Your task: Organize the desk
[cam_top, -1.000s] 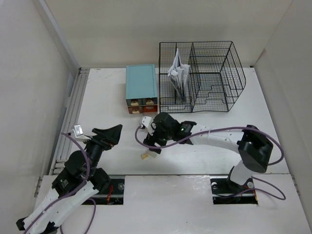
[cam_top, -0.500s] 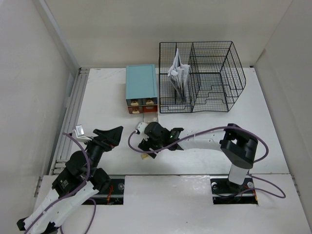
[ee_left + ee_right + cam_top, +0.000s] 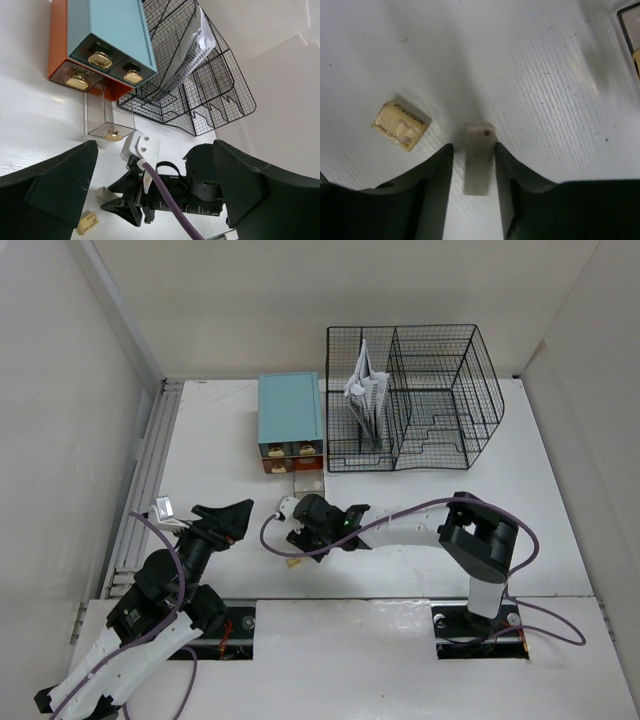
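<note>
A teal drawer box (image 3: 290, 420) stands beside a black wire rack (image 3: 440, 400) holding papers (image 3: 365, 390); nearer, a yellowish wrapped block (image 3: 400, 125) lies near a pale block (image 3: 479, 160).

Overhead from behind, left wrist low facing drawer box (image 3: 107, 30), right wrist close over desk (image 3: 545, 75)

Bright even light; soft shadows, sheen on desk (image 3: 545, 75); near foreground blurred.

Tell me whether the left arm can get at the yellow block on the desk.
Probably yes: the yellow block lies bare on the desk ahead of the open left gripper; the right gripper beside it straddles the white block instead.
</note>
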Tool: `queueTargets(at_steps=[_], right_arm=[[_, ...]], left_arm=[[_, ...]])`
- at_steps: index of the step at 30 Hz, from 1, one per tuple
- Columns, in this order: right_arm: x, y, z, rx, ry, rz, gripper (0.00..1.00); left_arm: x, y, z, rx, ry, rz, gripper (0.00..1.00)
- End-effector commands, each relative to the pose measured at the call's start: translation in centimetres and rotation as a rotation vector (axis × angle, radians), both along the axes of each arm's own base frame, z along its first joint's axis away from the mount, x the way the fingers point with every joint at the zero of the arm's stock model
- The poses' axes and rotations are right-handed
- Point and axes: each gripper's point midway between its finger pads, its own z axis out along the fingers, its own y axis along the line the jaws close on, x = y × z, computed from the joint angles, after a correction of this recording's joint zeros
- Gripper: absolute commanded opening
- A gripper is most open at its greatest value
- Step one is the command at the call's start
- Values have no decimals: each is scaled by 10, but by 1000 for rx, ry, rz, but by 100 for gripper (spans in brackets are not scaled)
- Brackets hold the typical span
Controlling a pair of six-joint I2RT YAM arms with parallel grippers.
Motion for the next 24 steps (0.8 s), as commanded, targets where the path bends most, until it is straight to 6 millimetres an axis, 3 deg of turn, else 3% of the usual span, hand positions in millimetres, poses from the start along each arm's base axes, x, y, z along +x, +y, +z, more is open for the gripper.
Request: queueTargets(at_steps=[1,3,4,5,7,11,12,15,19,24], right_arm=[[-3,5,-4,0,-6,19,41],[-4,4,-8,-9,1,34,24],[-6,1,-10,-22,7,34,6],[-5,3,-10,-30,4,43,0],[0,6,-4,-32,-22,53,0],[12,20,36,-35,-107,173,0],[20,32,58,-19,-166,225,0],[46,37,97,30,-247,244,0],[80,33,131,81,-287,231,0],[125,17,150,97,-319,144,0]], left_arm=[[-8,6,19,-57,-71,-11,100],[-9,7,21,-64,-78,-11,100],[-10,8,20,-64,-78,-11,100],[-10,8,20,-64,-78,-11,100],[-10,11,22,-72,-85,-1,100],[-14,18,30,-93,-103,10,100],[-14,21,34,-100,-109,20,100],[-17,26,41,-102,-122,30,100],[-18,28,43,-94,-125,31,100],[-18,28,43,-94,-125,31,100]])
